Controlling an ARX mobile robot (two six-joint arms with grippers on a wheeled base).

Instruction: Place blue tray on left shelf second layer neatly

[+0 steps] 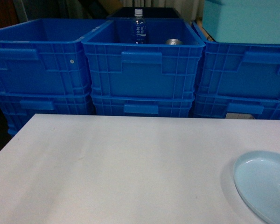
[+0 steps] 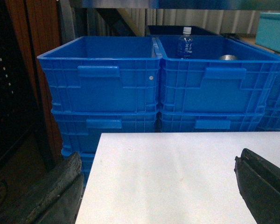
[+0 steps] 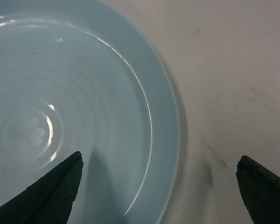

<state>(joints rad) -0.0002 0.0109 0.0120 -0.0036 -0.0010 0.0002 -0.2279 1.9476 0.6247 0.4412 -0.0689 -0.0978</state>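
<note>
Biggest things first: a wall of dark-blue crates (image 1: 142,65) stacked two high behind the white table (image 1: 107,172). The middle top crate holds a water bottle (image 1: 139,25) and something metal beside it, too small to name. A teal box (image 1: 245,21) sits on the right-hand stack. No shelf that I can pick out from here, so the target layer isn't in view.

The blue tray (image 1: 266,184) lies flat on the table at the near right corner, partly cut off by the head view's edge. Up close from the right wrist it's a pale glossy dish (image 3: 74,102) w/ faint concentric rings, a small embossed flower mark in the centre and a low raised rim.

Right gripper (image 3: 158,186) hangs over the tray's rim, fingers spread wide: one tip over the dish, the other over bare table. Can't tell if it touches; nothing's pinched. Left gripper (image 2: 161,184) is spread too, holding nothing, over the table's left end facing the crates.

Handling, my guess: light, rigid, prob. plastic or melamine, so not very fragile, but slick. Shiny surface plus shallow lip = little to bite on. Best hold is the rim, one finger inside, one under the outer edge; keep it level or it'll slip out.
</note>
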